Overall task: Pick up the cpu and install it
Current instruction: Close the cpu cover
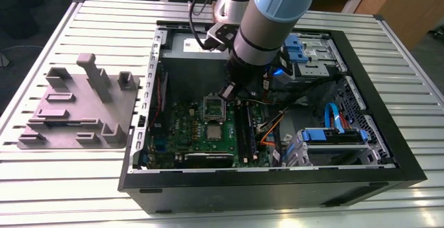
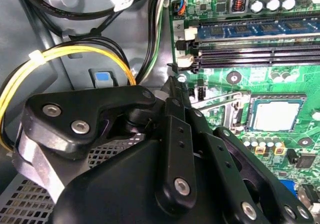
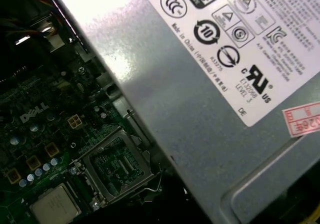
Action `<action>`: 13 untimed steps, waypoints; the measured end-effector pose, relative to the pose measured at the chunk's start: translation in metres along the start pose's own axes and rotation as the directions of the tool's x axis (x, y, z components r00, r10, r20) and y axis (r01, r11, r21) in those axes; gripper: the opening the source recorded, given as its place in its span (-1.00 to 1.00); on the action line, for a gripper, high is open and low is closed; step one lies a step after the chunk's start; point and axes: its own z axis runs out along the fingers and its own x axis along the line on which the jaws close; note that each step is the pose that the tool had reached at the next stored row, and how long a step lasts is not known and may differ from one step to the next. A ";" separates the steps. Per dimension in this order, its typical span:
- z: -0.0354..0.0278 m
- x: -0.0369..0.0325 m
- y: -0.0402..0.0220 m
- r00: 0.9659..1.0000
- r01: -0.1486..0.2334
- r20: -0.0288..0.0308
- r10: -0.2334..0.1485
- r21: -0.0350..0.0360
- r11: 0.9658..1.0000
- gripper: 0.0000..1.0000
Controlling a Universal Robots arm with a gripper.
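PSU [image 3: 200,114] carries a white label [image 3: 235,28] w/ round cert marks & small print, plus a pink sticker [image 3: 302,120]. The cpu [image 1: 213,131] sits in its socket on the green mobo [image 1: 187,129], silver top up, also seen in both wrist views [image 2: 274,115] [image 3: 56,204]. Gripper [image 2: 174,86] is near the socket lever, fingers narrow, tips together, nothing betw. them. PC case [image 1: 277,189] lies open on a white slatted desk [image 1: 62,186], grey tray [image 1: 76,108] beside it.
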 end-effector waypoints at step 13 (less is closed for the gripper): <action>-0.0037 0.0003 0.0016 1.000 0.000 -0.001 0.000 0.000 1.000 -0.80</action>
